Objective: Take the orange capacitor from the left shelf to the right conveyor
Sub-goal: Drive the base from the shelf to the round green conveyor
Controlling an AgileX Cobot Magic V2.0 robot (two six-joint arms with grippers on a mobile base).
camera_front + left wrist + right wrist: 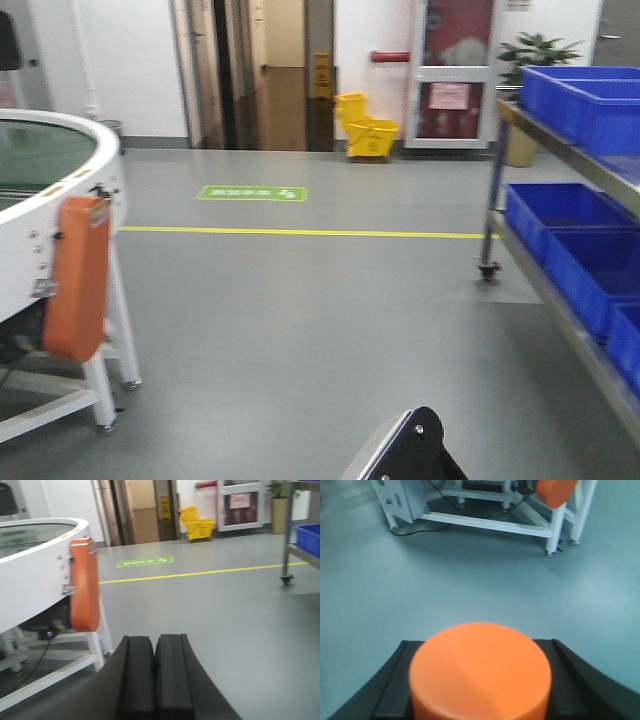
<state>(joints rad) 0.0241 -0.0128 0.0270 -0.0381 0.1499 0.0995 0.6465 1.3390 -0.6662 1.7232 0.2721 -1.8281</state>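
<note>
The orange capacitor [480,672] fills the bottom of the right wrist view, flat top toward the camera, and my right gripper [480,646] is shut on it with a black finger on each side, above bare grey floor. My left gripper [155,642] is shut with nothing in it, its two pads pressed together over the floor. In the front view the conveyor [60,185] stands at the left, with a white outer rim and a green belt. It also shows on the left of the left wrist view [35,575]. The shelf [565,150] with blue bins [585,100] stands along the right.
A flat orange pad [78,275] hangs on the conveyor's white frame [545,530]. A yellow floor line [300,232] and a green floor mark [252,193] lie ahead. A yellow mop bucket [368,128], an open doorway and a potted plant [535,55] are at the far wall.
</note>
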